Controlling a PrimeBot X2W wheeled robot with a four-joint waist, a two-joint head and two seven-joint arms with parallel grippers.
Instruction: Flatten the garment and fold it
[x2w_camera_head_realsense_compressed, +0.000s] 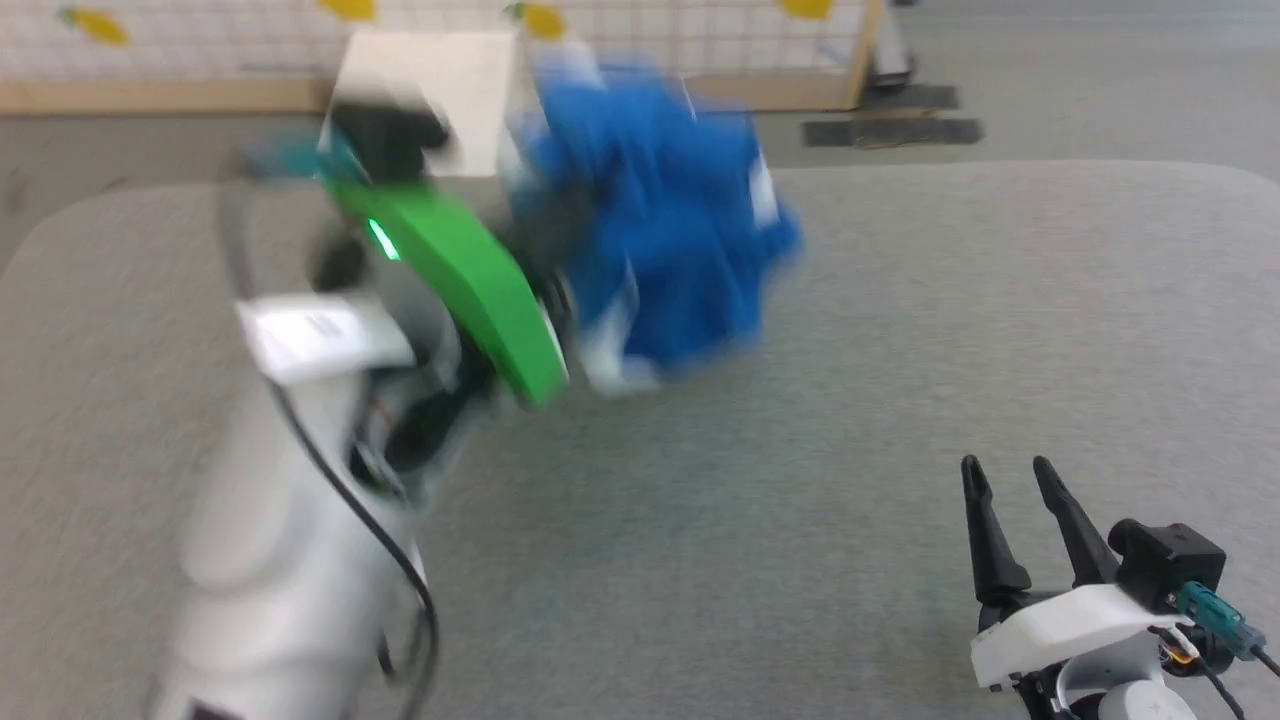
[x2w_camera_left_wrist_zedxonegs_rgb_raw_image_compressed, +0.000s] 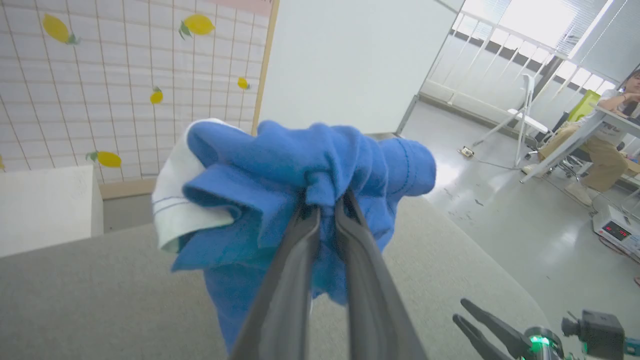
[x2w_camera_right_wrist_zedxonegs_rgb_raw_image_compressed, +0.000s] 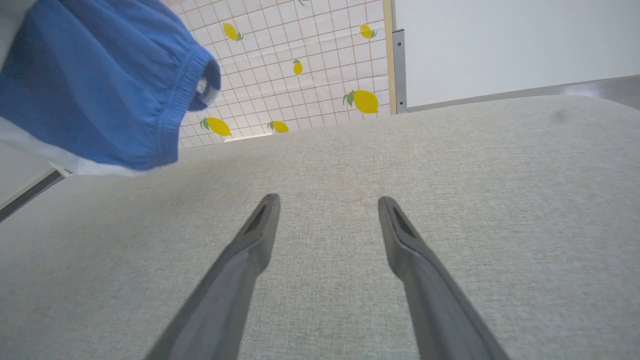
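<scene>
The left gripper (x2w_camera_left_wrist_zedxonegs_rgb_raw_image_compressed: 327, 202) is clamped on a bunched fold of the garment (x2w_camera_left_wrist_zedxonegs_rgb_raw_image_compressed: 280, 165), which hangs as a crumpled wad from its fingertips, lifted off the grey table (x2w_camera_right_wrist_zedxonegs_rgb_raw_image_compressed: 450, 175) below. This looks like the lift before flattening. Next, the left gripper likely must open and let the garment drop onto the table, with the right gripper (x2w_camera_right_wrist_zedxonegs_rgb_raw_image_compressed: 327, 200), fingers spread and empty, low over the table and well apart from the cloth. A lemon-patterned screen (x2w_camera_left_wrist_zedxonegs_rgb_raw_image_compressed: 100, 75) beyond and a seated person (x2w_camera_left_wrist_zedxonegs_rgb_raw_image_compressed: 607, 130) far off hinder nothing.
</scene>
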